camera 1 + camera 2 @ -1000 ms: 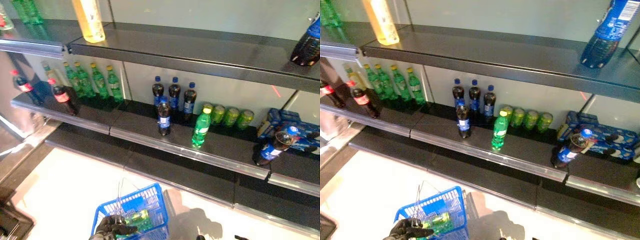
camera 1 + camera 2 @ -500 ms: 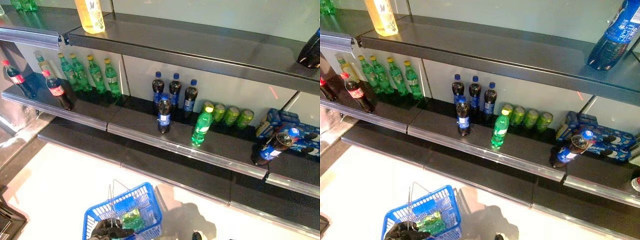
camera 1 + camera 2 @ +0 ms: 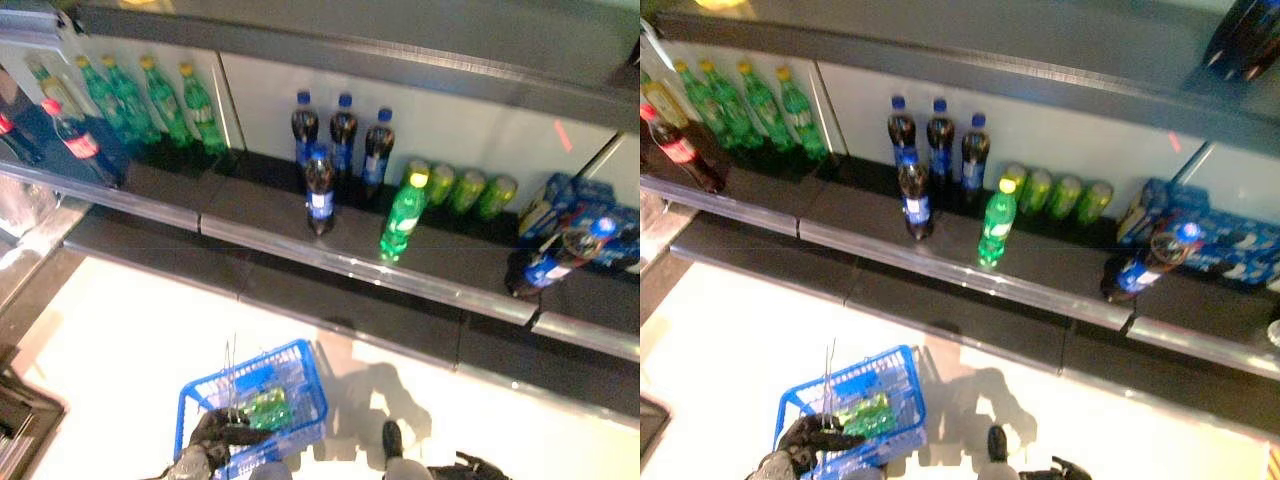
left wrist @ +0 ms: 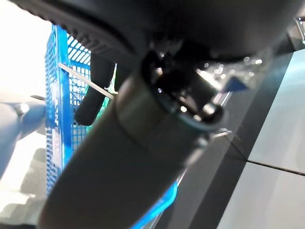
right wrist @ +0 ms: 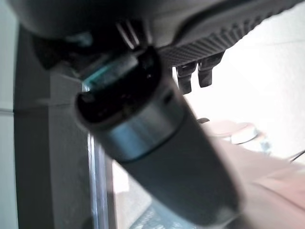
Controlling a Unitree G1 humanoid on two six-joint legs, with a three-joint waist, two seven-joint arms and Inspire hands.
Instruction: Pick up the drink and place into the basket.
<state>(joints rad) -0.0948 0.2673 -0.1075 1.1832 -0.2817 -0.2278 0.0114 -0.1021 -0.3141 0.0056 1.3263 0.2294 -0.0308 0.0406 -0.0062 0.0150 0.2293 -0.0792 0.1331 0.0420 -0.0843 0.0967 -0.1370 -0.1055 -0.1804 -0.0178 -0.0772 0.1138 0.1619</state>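
Observation:
My left hand (image 3: 222,432) is low at the left, shut on the thin wire handles of the blue basket (image 3: 300,372), which hangs above the pale floor. A green drink (image 3: 262,408) lies inside the basket. In the left wrist view the basket's blue mesh wall (image 4: 57,95) and a wire handle (image 4: 86,81) show past my fingers (image 4: 94,100). My right hand (image 3: 470,466) hangs low at the right, empty, with its fingers (image 5: 190,76) relaxed.
The middle shelf (image 3: 300,245) holds a green bottle with a yellow cap (image 3: 404,215), dark bottles with blue labels (image 3: 320,192), green cans (image 3: 468,192), an upright dark bottle (image 3: 555,262), a blue carton (image 3: 580,205), green bottles (image 3: 150,95) and a red-labelled bottle (image 3: 75,145). A lower shelf (image 3: 350,320) juts out.
The camera has tilted down, so the shelves sit higher in the picture. The blue basket stays in my left hand with the green drink inside.

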